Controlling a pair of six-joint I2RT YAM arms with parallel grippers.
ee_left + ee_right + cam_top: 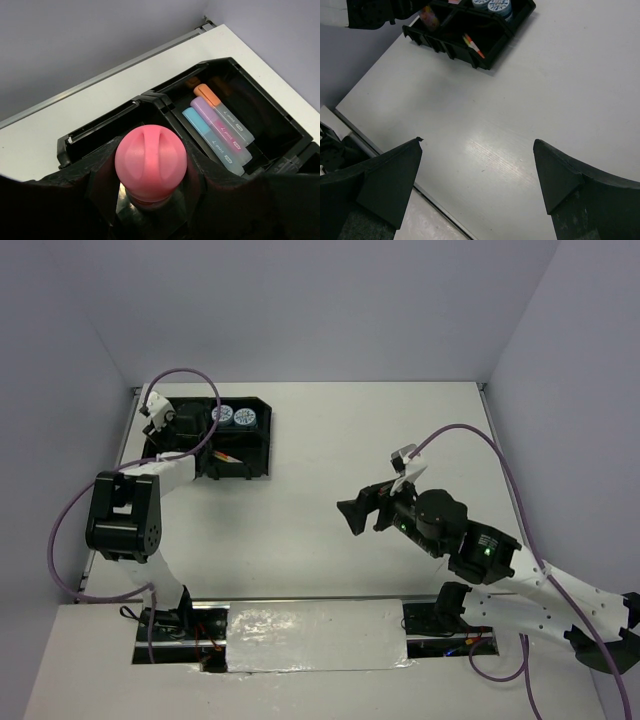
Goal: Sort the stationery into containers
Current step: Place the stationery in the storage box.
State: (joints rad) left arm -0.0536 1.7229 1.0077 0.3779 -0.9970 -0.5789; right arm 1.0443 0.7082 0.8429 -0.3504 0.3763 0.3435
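Note:
The black four-compartment tray (269, 452) stands at the table's far left. Two blue-white tape rolls (233, 417) lie in its far right compartment, and thin pink/yellow pens (228, 456) in its near right one. In the left wrist view the orange (220, 109), purple (220, 127) and blue highlighters (207, 139) lie side by side in one compartment. My left gripper (151, 192) is shut on the pink-capped bottle (151, 160) and holds it upright over the tray's (295, 127) left side. My right gripper (352, 516) is open and empty above mid-table, also in its wrist view (477, 172).
The tray (470, 59) with the pens (474, 46) and tape rolls (499, 5) shows at the top of the right wrist view. Grey walls close the table on three sides. A metal rail and foil-covered strip (315, 635) run along the near edge.

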